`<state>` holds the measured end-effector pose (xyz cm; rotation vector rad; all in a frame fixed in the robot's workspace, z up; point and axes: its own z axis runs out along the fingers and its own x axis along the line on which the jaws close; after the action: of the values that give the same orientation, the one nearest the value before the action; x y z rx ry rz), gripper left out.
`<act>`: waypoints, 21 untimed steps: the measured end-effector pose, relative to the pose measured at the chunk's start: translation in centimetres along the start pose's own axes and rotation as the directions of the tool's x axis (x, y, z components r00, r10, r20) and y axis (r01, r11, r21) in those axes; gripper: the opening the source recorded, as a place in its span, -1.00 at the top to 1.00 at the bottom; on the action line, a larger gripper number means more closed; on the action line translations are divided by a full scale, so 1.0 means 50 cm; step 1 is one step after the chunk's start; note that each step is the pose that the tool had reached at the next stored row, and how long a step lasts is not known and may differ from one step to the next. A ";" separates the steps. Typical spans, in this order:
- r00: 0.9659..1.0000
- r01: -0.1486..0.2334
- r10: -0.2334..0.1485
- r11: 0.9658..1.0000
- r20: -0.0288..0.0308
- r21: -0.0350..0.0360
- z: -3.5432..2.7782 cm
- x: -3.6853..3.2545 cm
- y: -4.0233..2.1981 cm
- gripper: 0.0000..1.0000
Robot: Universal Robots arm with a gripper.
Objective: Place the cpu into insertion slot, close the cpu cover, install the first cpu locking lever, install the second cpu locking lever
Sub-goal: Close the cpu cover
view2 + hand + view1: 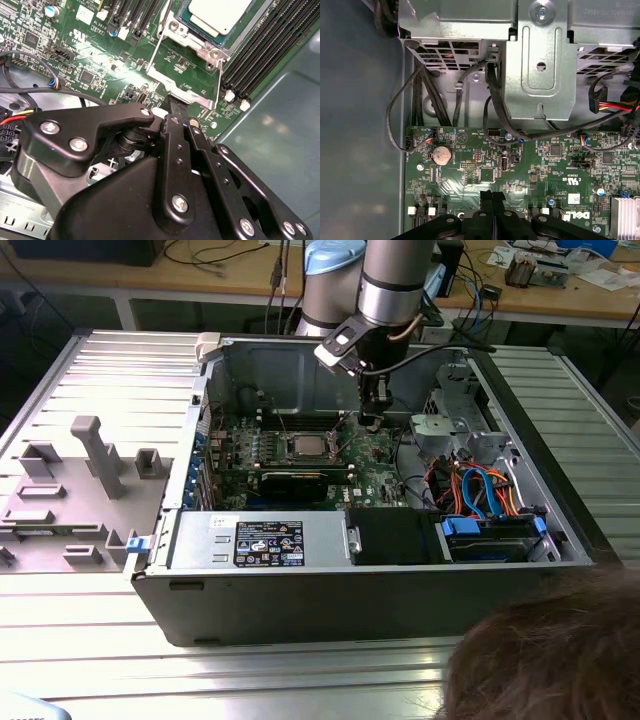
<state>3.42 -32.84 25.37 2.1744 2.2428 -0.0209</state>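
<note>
- The open case [300,585] lies on a ribbed table [90,650], with the board [378,452] flat inside it.
- The cpu [220,12] sits in its socket on the board, silver top up.
- The cover [182,89] tilts up off the socket.
- The gripper [179,107] hangs inside the case, fingers together, tips at the cover's raised edge; I cannot tell whether they pinch it.
- A drive cage [540,75] and black cables [495,100] crowd the board's edge.
- Memory slots [260,55] flank the socket.
- A person's hair [550,650] covers the case corner low on the exterior view's right.
</note>
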 end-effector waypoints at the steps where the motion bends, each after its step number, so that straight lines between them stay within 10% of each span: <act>1: 1.000 0.000 0.000 1.000 0.000 0.000 0.000 0.000 -0.001 0.79; 21: 1.000 0.000 0.000 1.000 0.000 0.000 0.000 0.000 -0.014 0.79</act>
<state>2.71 -32.84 25.36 2.1743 2.2428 -0.0208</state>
